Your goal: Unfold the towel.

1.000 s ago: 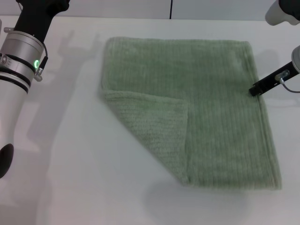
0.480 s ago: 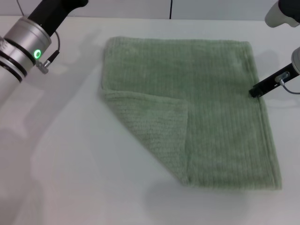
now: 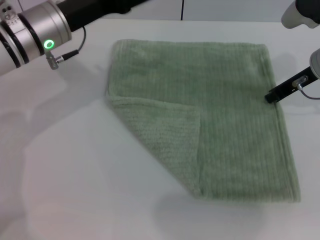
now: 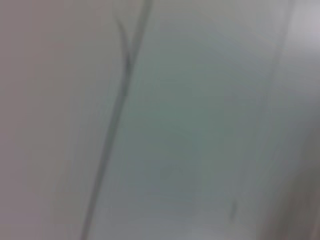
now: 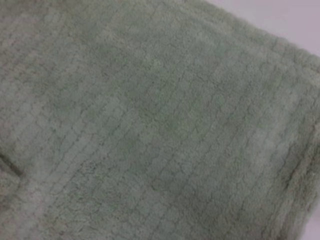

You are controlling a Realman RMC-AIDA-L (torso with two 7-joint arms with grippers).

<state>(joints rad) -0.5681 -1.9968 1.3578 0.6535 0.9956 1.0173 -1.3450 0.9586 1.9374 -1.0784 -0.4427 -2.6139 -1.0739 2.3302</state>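
The pale sage-green towel (image 3: 220,105) lies flat on the white table (image 3: 75,175) in the head view. Its near-left corner is folded over onto it as a triangular flap (image 3: 165,132). The right wrist view is filled by the towel's ribbed cloth (image 5: 150,130), with a strip of table beyond one edge. My left arm (image 3: 35,30) reaches across the far left, above the table and off the towel; its gripper is out of frame. My right arm (image 3: 300,80) hangs at the towel's right edge; its black gripper fingers show, closed.
The white table has bare surface to the left of and in front of the towel. The left wrist view shows only a blurred pale surface with a dark line (image 4: 117,115). A wall seam (image 3: 182,9) runs behind the table.
My left arm has swung up from the near left to lie across the far left corner. The towel and the right arm have not moved.
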